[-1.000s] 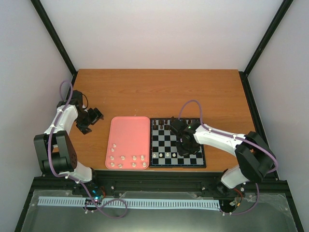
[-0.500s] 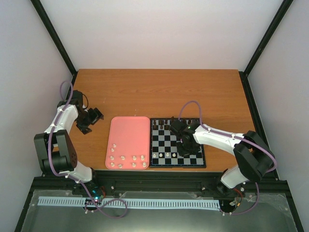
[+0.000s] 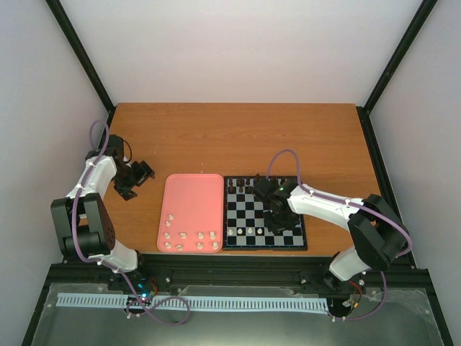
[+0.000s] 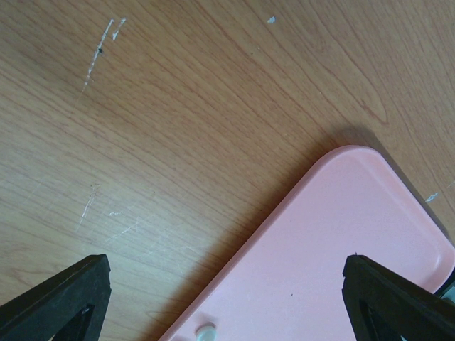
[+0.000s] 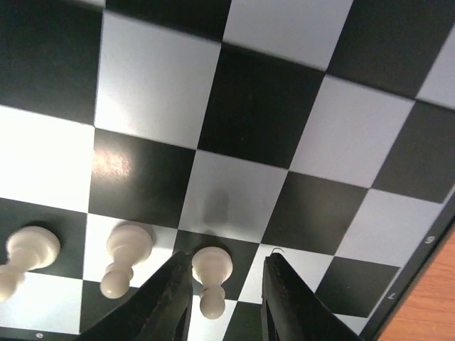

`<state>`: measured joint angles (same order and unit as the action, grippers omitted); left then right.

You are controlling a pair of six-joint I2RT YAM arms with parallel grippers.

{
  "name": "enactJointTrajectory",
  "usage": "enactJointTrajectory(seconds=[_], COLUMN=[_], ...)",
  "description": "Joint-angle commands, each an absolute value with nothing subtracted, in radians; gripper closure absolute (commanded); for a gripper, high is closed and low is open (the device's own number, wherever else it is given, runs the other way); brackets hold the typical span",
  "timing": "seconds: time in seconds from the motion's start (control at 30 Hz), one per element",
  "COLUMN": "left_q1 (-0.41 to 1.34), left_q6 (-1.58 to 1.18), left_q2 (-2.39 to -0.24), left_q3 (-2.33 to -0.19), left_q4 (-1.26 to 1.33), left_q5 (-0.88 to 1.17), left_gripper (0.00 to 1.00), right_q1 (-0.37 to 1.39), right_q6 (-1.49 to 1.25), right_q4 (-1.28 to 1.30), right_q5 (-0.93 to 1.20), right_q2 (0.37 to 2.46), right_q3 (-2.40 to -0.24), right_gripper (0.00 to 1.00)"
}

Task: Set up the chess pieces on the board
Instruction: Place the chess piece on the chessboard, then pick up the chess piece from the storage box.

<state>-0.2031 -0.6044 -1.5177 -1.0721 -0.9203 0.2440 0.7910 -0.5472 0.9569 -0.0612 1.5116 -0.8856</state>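
The board [image 3: 263,247] lies right of the centre. Several cream pawns [image 3: 250,231] stand in its second near row, and dark pieces [image 3: 241,186] stand along its far rows. My right gripper [image 3: 277,223] hangs low over the board. In the right wrist view its jaws [image 5: 229,257] stand apart around a cream pawn [image 5: 211,273] that stands on a black square close to the left finger [image 5: 170,298]. Two more pawns [image 5: 126,256] stand to its left. Several cream pieces [image 3: 191,236] lie on the pink tray [image 3: 191,202]. My left gripper [image 3: 135,176] is open and empty.
The pink tray lies directly left of the board. The left wrist view shows the tray's corner [image 4: 341,234], one cream piece [image 4: 205,331] at its edge, and scratched wood. Black frame posts stand at the table's far corners.
My right gripper has shifted slightly toward the board's near side. The left arm has not moved.
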Motion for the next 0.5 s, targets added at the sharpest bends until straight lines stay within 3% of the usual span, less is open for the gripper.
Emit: enactJointTrajectory(seconds=[0.0,0.23,0.37,0.47], left_q1=[-0.212,-0.213,-0.212,-0.212], left_q6=[-0.597,-0.597,-0.597,-0.597], left_q2=[-1.522,-1.509,-1.505,-1.503], left_q3=[-1.095,-1.089,-1.088,-1.092], left_q4=[-0.913,-0.912,-0.913,-0.921], left_q5=[0.254,0.253,0.251,0.247], left_gripper=[0.0,0.0,0.0,0.0], right_q1=[0.778,0.767,0.787,0.847], right_q6=[-0.564,-0.524,-0.474,-0.436], right_q4=[1.001,1.006,0.961,0.936], right_q5=[-0.141,-0.182,-0.125,-0.103], right_q2=[1.488,1.534,1.641,1.756], right_q3=[-0.957,-1.133,-1.287,-1.445], right_gripper=[0.72,0.69,0.71,0.66])
